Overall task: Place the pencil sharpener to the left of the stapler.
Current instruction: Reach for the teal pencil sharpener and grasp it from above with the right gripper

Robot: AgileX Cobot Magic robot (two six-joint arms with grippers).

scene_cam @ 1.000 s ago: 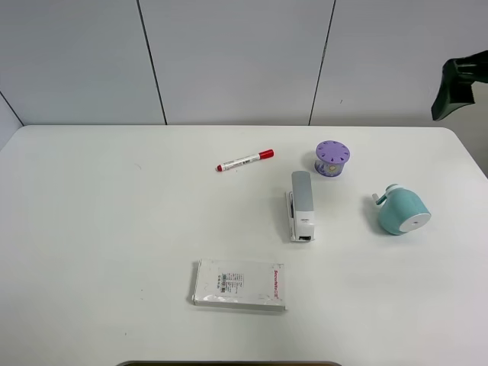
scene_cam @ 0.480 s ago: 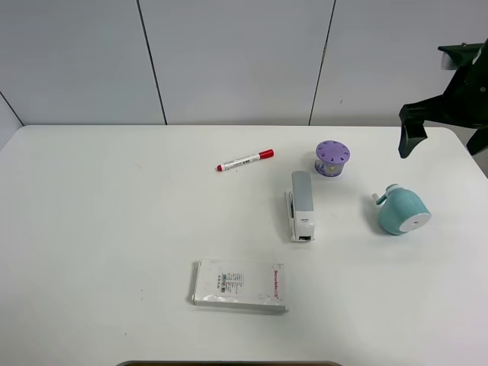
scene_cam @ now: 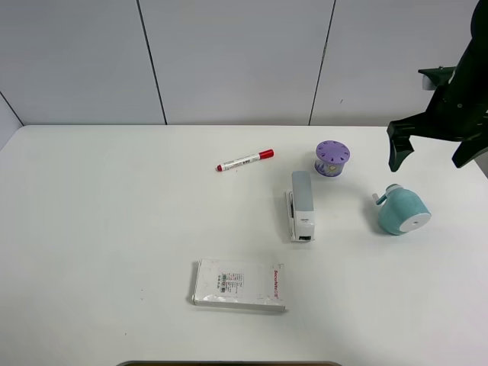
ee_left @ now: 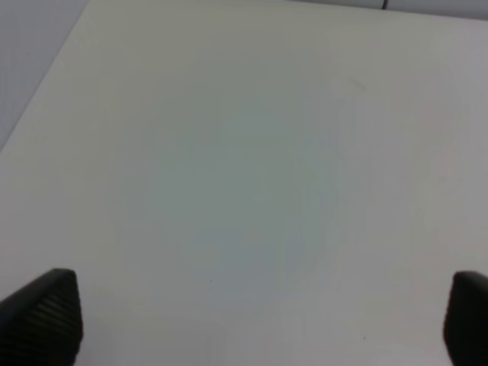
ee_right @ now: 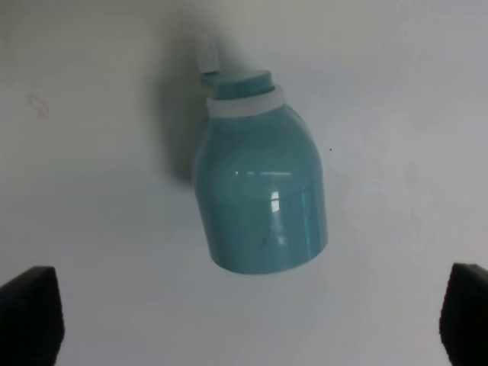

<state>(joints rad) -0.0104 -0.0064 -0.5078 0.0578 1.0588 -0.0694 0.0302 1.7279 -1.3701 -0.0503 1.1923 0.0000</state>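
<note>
Filling most of the overhead view, the white table (scene_cam: 114,229) carries everything. At the upper right of the frame hangs the black right gripper (scene_cam: 428,158), its fingers spread wide with nothing between them and touching nothing. The left gripper (ee_left: 255,316) is just as wide and empty over bare table in its own camera. It does not show in the overhead view, so I judge the right one to be much the nearer to the work. A flat white box (scene_cam: 239,284) lies low in the frame, left of centre, well apart from the rest. The stapler (scene_cam: 301,206) sits near the middle, its long axis running up and down the frame, with bare table on its left. The pencil sharpener (scene_cam: 402,212) lies on its side at the right of the frame, just below the right gripper and well to the right of the stapler. Its crank points to the upper left and its flat white face to the lower right. In the right wrist camera the barrel's long axis crosses the line between the fingertips, so a straight drop should let them close across its width. A purple spool (scene_cam: 332,158) and a red-capped marker (scene_cam: 245,161) lie above the stapler.
</note>
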